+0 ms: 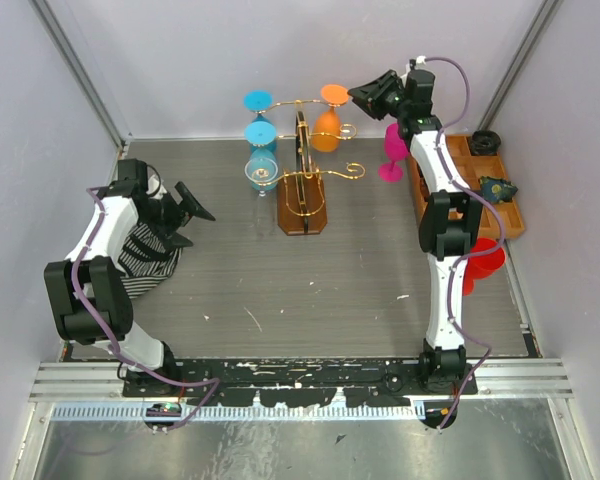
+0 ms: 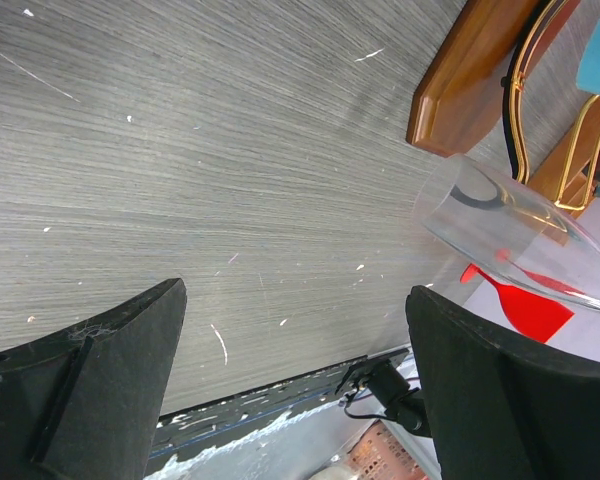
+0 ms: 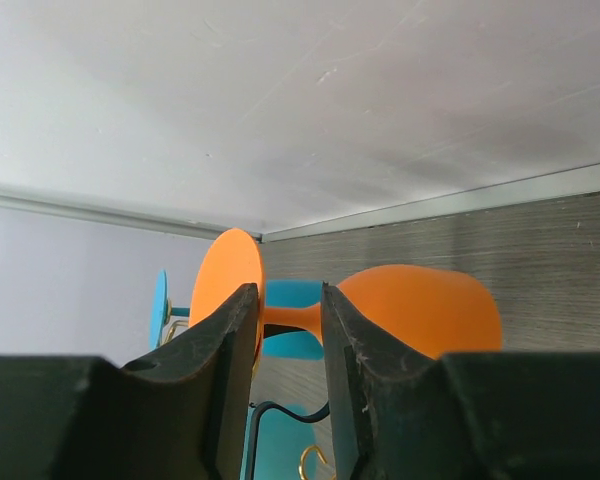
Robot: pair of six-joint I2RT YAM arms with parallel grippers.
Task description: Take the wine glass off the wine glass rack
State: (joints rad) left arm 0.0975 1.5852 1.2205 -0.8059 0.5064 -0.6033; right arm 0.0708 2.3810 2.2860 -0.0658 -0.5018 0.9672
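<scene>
Left arm folded low at the left side, its gripper [image 1: 191,222] spread wide; right arm stretched far forward and raised, its gripper [image 3: 291,300] pinched narrow about the stem of a glass [image 3: 420,310].

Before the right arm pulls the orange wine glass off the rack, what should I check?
1. Stem inside the right gripper: ok, the orange wine glass stem shows in the gap between the fingers.
2. Firm grip on the stem: cannot tell, contact is not visible.
3. Glass on the wine glass rack: ok, it hangs there, not yet lifted off.
4. Blue wine glasses: ok, they hang on the rack's opposite side.
5. Pink wine glass: cannot tell, it looks close to the right arm from above.
6. Left gripper: ok, open, left of the rack.
</scene>
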